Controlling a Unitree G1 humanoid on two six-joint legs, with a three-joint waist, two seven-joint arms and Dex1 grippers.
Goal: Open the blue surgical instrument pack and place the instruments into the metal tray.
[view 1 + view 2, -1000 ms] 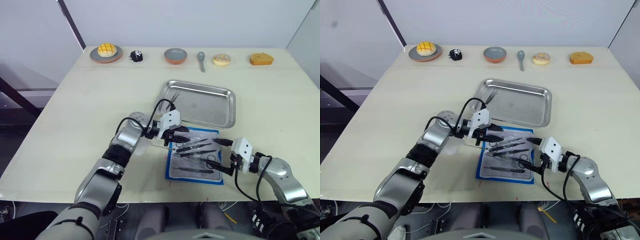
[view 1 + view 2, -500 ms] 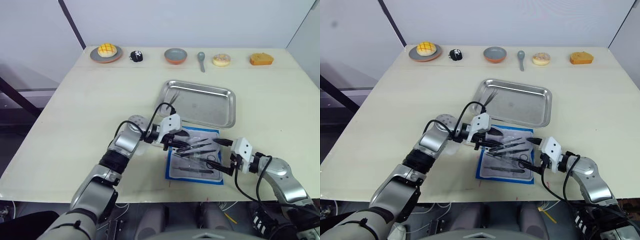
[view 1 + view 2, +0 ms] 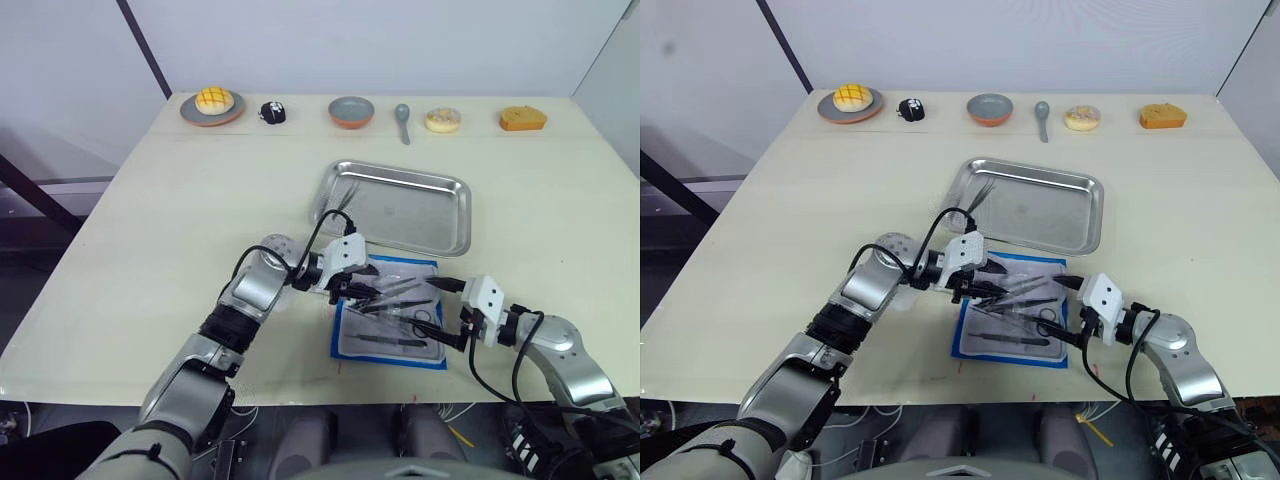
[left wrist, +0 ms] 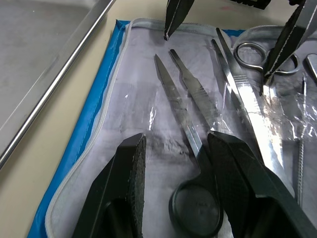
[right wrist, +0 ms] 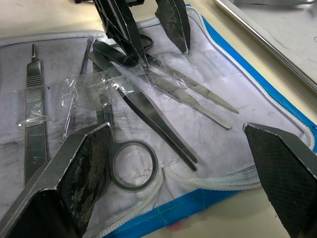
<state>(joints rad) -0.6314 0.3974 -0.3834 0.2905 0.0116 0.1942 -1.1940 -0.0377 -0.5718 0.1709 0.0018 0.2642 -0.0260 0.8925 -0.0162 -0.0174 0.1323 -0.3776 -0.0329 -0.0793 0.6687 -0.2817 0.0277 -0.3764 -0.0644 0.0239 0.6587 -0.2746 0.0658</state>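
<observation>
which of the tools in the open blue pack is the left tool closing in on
The dark-handled scissors at the pack's tray-side edge: their ring lies between the open left tool's fingers. The other instruments lie farther across the lining, toward the right tool.

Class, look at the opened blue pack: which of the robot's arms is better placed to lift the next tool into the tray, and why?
Probably the left. The left gripper is open with its fingers astride the scissors on the pack, next to the tray. The right gripper is open at the pack's right edge, farther from the tray.
</observation>
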